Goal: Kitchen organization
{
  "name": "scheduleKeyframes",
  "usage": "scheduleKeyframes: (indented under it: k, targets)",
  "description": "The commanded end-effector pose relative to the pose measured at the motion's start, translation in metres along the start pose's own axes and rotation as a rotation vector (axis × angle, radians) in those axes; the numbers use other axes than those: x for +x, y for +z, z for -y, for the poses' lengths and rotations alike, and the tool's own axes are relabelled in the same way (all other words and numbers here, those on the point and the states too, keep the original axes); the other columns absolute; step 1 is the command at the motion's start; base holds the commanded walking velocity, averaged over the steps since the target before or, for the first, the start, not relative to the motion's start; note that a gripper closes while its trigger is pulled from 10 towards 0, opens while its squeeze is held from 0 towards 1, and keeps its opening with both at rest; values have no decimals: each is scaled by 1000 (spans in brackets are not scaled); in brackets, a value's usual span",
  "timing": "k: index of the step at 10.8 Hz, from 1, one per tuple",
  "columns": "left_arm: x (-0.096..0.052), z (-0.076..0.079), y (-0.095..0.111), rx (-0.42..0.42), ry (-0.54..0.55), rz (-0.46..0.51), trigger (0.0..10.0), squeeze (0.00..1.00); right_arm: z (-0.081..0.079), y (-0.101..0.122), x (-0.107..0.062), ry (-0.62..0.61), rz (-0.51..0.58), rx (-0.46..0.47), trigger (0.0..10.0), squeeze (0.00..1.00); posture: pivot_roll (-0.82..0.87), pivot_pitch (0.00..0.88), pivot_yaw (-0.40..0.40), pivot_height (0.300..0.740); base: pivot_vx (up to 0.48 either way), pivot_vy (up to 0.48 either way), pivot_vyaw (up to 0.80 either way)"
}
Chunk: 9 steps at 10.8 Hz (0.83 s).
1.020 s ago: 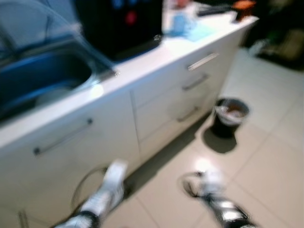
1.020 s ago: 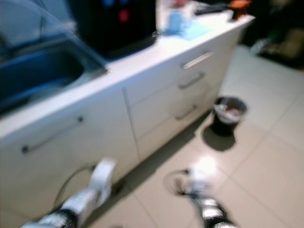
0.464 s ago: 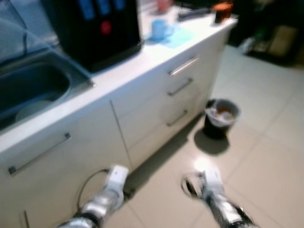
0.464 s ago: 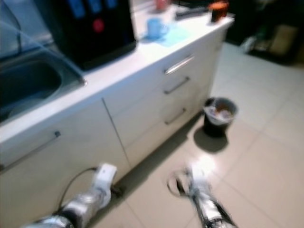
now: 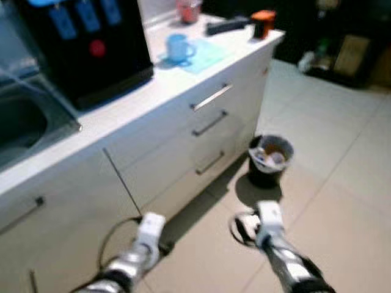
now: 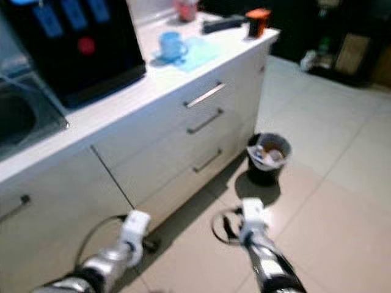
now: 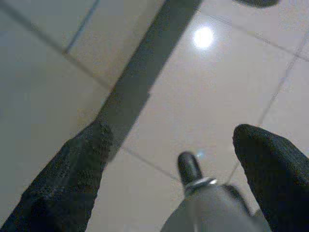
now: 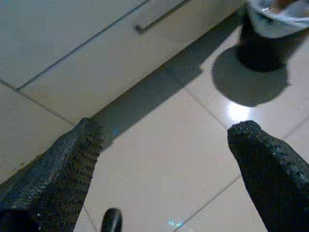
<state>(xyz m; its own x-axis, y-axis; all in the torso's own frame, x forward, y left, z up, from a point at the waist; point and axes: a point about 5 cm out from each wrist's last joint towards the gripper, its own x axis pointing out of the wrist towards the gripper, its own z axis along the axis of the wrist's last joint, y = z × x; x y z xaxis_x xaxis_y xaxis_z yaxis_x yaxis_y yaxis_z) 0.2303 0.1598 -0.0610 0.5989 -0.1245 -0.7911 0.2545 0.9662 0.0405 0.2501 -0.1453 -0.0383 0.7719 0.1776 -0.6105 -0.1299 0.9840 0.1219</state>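
Both my jaws are spread wide with nothing in them, just hanging low over the floor tiles. Left gripper (image 5: 151,223) sits at the bottom left of the head view, right gripper (image 5: 269,215) at bottom centre. Through the right wrist view I'm looking between my fingers (image 8: 270,159) at tile and the lower drawer fronts, with the trash bin (image 8: 275,29) up in the top right corner.

Going outward: the bin (image 5: 269,160) stands on the floor near the white cabinet's drawers (image 5: 208,125). Up on the counter (image 5: 177,82), a blue mug (image 5: 178,47) rests on a light blue mat (image 5: 204,56) in the upper middle, with a dark flat thing and an orange item (image 5: 263,22) further toward the top. A black appliance (image 5: 85,49) fills the upper left, the sink (image 5: 24,128) at the left edge.

What's changed: compared with a second ago the whole view has slid along the counter. The sink is nearly out of frame and the mug end is much more central, so that's me turning, not the stuff moving. My guess is I'm heading for the mug end; no organizing started.
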Motion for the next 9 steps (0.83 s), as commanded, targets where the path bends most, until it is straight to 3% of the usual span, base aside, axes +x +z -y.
scheduleKeyframes:
  k: [1, 5, 8, 9]
  targets:
    - [0, 0, -2, -2, 2, -11, 10000, 0, 0, -13, -3, -5, -46, 4, 10000, 0, 42, 19, 95, 740, 0, 0, 0]
    - [-3, -9, -18, -28, 16, -91, 10000, 0, 18, -23, -6, -120, -115, -10, 10000, 0, 52, 10, 101, 740, 0, 0, 0]
    - [-3, -7, -14, -86, 2, -104, 10000, 0, 27, -34, -11, -158, -150, -7, 10000, 0, 50, 9, 103, 740, 0, 0, 0]
    - [-4, -8, -25, -98, 10, -122, 10000, 0, 27, -36, -12, -165, -157, -4, 10000, 0, 49, 9, 106, 740, 0, 0, 0]
